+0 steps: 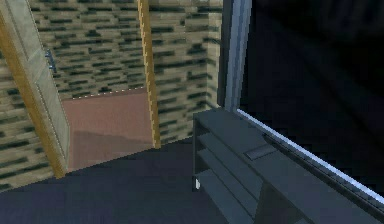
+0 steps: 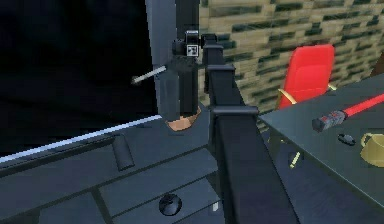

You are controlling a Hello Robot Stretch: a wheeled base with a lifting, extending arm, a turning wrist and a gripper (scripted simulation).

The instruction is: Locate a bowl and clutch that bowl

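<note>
Your jaws before a dark screen [image 2: 70,90], their state you cannot tell, red chair [image 2: 305,70], tan round thing [image 2: 372,150] on the counter [image 2: 330,172]

Ahead of me a wooden door frame [image 1: 148,70] opens onto a reddish floor [image 1: 105,125] backed by a brick wall [image 1: 95,45], with the door [image 1: 35,95] swung open at the view's left. At the right I see a dark cabinet [image 1: 250,165] with open shelves on the dark floor [image 1: 120,190]. A big black screen [image 1: 315,70] rises just behind the cabinet.
</note>
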